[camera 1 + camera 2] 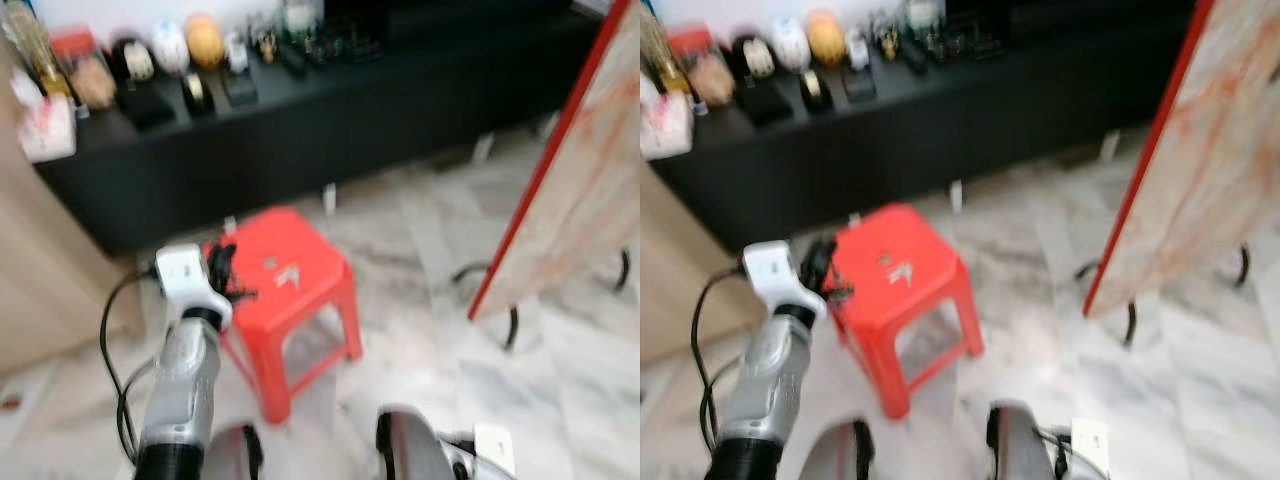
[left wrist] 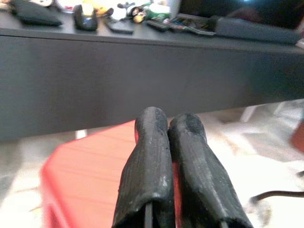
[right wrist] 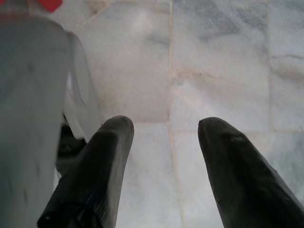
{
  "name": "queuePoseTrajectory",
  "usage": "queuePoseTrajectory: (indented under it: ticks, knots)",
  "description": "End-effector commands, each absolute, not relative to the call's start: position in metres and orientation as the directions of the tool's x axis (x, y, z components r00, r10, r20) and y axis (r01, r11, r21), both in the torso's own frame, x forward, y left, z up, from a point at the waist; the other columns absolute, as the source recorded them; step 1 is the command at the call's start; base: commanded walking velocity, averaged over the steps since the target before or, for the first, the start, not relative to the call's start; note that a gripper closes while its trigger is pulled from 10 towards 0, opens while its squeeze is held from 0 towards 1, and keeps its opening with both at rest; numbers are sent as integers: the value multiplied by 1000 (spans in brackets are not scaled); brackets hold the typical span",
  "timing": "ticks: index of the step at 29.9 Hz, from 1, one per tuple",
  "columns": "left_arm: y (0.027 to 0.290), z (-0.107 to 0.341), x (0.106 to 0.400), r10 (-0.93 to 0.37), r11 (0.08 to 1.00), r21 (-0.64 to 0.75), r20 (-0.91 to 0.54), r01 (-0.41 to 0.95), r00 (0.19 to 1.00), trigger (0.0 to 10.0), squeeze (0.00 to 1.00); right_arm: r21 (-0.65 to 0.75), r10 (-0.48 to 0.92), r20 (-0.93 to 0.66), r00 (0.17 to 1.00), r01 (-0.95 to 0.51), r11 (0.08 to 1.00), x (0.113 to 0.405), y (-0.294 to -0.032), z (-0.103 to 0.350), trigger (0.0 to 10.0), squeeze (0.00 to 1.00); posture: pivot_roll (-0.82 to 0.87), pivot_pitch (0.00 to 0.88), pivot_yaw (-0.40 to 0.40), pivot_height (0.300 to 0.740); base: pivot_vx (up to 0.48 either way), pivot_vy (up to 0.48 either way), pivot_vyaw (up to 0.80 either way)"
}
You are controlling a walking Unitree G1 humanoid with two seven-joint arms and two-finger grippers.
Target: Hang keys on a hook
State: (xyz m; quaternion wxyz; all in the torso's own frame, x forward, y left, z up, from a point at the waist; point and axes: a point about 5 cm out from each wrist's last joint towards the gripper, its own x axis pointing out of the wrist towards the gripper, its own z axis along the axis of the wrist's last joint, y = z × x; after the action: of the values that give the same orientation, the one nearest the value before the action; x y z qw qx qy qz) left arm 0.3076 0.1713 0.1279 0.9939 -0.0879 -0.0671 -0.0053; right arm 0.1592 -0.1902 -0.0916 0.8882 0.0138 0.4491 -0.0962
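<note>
A small silvery bunch of keys (image 1: pixel 285 272) lies on top of a red plastic stool (image 1: pixel 312 243) on the marble floor. My left gripper (image 1: pixel 222 270) hovers at the stool's left edge, a short way left of the keys. In the left wrist view its two black fingers (image 2: pixel 151 142) are pressed together, shut on nothing, above the red seat (image 2: pixel 90 175). My right gripper (image 3: pixel 164 126) hangs low and open over bare floor tiles, beside my own body. The head views are blurred.
A long black low cabinet (image 1: pixel 330 120) behind the stool carries several ornaments (image 1: pixel 190 45). A tilted board with a red edge (image 1: pixel 570 190) on a black stand is at the right. A light wooden panel (image 1: pixel 40 270) stands at the left.
</note>
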Motion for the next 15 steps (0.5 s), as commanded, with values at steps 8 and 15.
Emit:
queuePoseTrajectory:
  ticks: [8, 15]
  knots:
    - [174, 128, 308, -3, 988, -154, 132, 24, 991, 10000, 0, -34, -101, -810, 578, 126, 991, 154, -179, -95, 10000, 0, -143, 45, 8, 618, 0, 0, 0]
    - [172, 128, 308, -9, 988, -150, 132, 29, 991, 10000, 0, -58, -89, -784, 615, 70, 996, 156, -179, -93, 10000, 0, -146, 35, 9, 653, 0, 0, 0]
